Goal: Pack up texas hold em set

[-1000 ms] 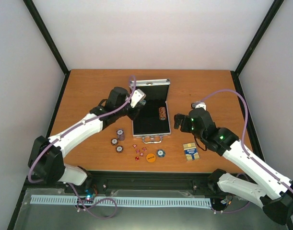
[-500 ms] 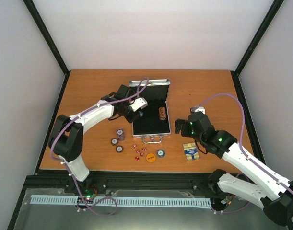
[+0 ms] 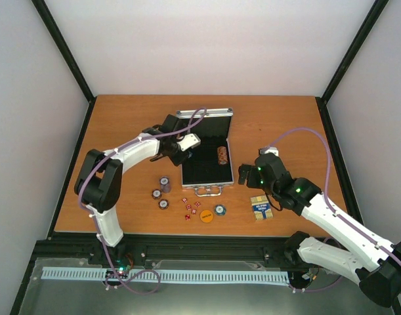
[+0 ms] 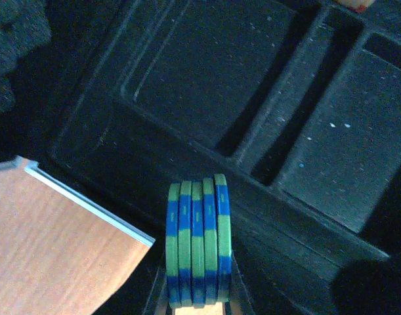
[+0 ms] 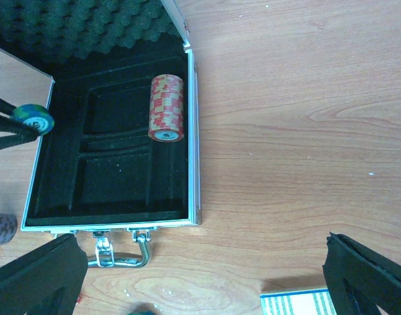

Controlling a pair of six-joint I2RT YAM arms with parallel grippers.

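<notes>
5 green-blue chips (image 4: 199,243) are clamped edgewise in the left gripper (image 3: 185,147) over the left rim of the open case (image 3: 200,172), where 1 red chip roll (image 5: 167,107) is laid. The right gripper (image 3: 245,172) is spread wide beside it.

The top camera looks down from above and behind the arms (image 3: 131,154), taking in the whole table (image 3: 121,125) and the open case (image 3: 210,172). The left wrist camera faces down into the case lining from very close. The right wrist camera looks down from farther off, seeing most of the case and the table beside it, so all three views share the case interior.
</notes>
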